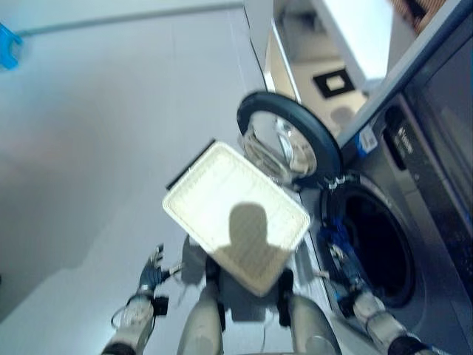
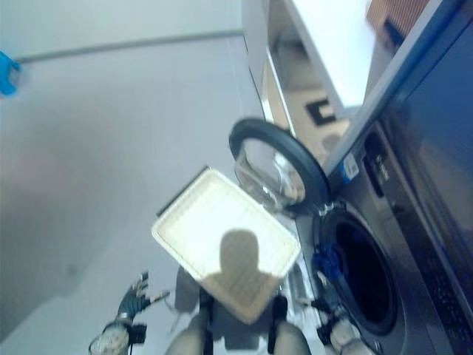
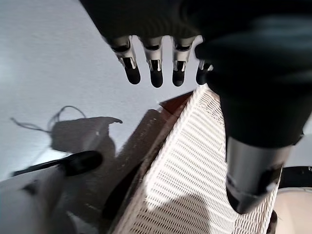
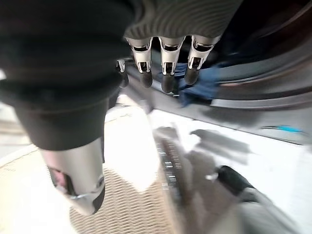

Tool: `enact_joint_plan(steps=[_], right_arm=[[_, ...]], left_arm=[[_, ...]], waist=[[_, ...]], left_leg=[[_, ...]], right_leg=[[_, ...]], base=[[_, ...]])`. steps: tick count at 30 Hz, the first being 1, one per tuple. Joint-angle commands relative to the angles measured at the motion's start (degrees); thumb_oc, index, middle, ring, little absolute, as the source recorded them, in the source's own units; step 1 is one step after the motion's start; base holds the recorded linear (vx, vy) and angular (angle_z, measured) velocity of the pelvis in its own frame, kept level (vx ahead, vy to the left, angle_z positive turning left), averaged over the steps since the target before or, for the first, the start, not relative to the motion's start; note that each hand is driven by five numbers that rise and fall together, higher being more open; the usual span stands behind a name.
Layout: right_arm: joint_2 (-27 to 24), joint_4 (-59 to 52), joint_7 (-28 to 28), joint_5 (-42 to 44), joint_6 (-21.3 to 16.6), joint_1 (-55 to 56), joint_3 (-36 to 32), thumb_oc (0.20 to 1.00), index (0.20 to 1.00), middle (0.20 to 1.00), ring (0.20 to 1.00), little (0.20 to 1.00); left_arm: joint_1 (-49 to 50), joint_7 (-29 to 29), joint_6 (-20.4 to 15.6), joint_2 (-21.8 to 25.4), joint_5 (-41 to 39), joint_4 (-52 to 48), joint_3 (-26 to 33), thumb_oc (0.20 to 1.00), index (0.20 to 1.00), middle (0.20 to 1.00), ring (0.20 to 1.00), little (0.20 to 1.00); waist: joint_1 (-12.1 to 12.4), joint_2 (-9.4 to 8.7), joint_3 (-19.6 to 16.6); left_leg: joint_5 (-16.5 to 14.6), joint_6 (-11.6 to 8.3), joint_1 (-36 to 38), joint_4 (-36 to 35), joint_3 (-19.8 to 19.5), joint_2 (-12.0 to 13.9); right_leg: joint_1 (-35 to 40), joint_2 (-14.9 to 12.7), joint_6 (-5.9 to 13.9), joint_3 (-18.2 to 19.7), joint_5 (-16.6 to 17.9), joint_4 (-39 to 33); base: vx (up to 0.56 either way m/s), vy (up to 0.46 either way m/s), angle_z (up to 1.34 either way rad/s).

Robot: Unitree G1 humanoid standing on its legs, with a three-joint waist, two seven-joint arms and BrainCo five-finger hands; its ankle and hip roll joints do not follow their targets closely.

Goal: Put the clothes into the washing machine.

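One piece of blue cloth (image 4: 202,87) hangs over the lower lip of the washing machine's (image 1: 414,222) round opening, bunched and dark blue against the black rubber seal; in the left eye view it shows as a small blue fold at the near edge of the drum (image 1: 380,248). The machine is dark grey, and its round glass door (image 1: 284,140) stands swung wide open, away from the opening.

The right hand (image 4: 163,63) hovers at the rim of the opening, its fingers (image 4: 168,80) hanging fairly straight and spread a little, the dark tips just beside the blue cloth. Whether they touch it cannot be told, and nothing is clasped in them. Its thumb (image 4: 80,187) stands well apart from the fingers.

The left hand (image 3: 156,61) hangs low over the floor on the far side of the basket, its fingers straight, side by side and bare, holding nothing.

A white woven laundry basket (image 1: 236,214) sits on a dark stand between the two arms, near the machine's front, its rectangular inside pale and lit, with a dark shadow across the near end. In the left wrist view its ribbed weave shows close beside the left hand.

The floor (image 1: 111,148) is smooth, pale grey. A small blue thing (image 1: 9,46) lies far off at its edge. Beyond the open door stands a light cabinet (image 1: 325,74) with a white top.
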Motion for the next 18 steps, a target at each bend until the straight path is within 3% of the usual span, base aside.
enact_joint_plan(steps=[1,7,10,18], right_arm=[[3.0,5.7,3.1,1.5,1.3,-2.6,-3.1,1.000,1.000,1.000,1.000,1.000],[5.9,13.4,7.8,5.9,8.4,-1.6,-7.8,1.000,1.000,1.000,1.000,1.000],[6.5,16.3,9.4,6.0,10.5,-1.3,-9.6,1.000,1.000,1.000,1.000,1.000],[6.6,18.6,11.7,5.5,12.8,-0.9,-11.0,1.000,1.000,1.000,1.000,1.000]], left_arm=[[-4.1,-3.7,2.0,1.0,2.3,4.1,2.8,1.000,1.000,1.000,1.000,1.000],[-1.3,-10.6,9.3,-0.6,3.5,8.4,5.0,1.000,1.000,1.000,1.000,1.000],[-1.0,-11.5,11.1,-1.1,4.1,9.5,5.6,1.000,1.000,1.000,1.000,1.000],[-0.7,-12.0,12.1,-1.0,4.2,9.8,6.1,1.000,1.000,1.000,1.000,1.000]], waist=[[2.1,-4.48,-1.5],[2.6,-3.70,-7.0],[2.2,-3.32,-8.7],[1.9,-3.07,-10.4]], left_leg=[[-5.6,-1.95,5.9,1.1,2.5,-2.7],[-7.4,-1.30,10.0,0.7,2.5,-3.0],[-8.4,-0.90,11.8,0.7,3.0,-3.2],[-9.4,-0.30,13.7,0.5,3.4,-3.3]], right_leg=[[4.0,-1.6,3.53,-1.3,9.7,-10.2],[8.1,-1.1,3.05,-0.5,8.8,-11.5],[9.5,-1.0,2.79,0.2,7.9,-11.4],[11.0,-0.9,2.54,1.3,7.1,-11.3]], base=[[0.18,-0.004,0.14],[0.17,0.009,0.09],[0.12,0.032,0.01],[0.06,0.015,0.00]])
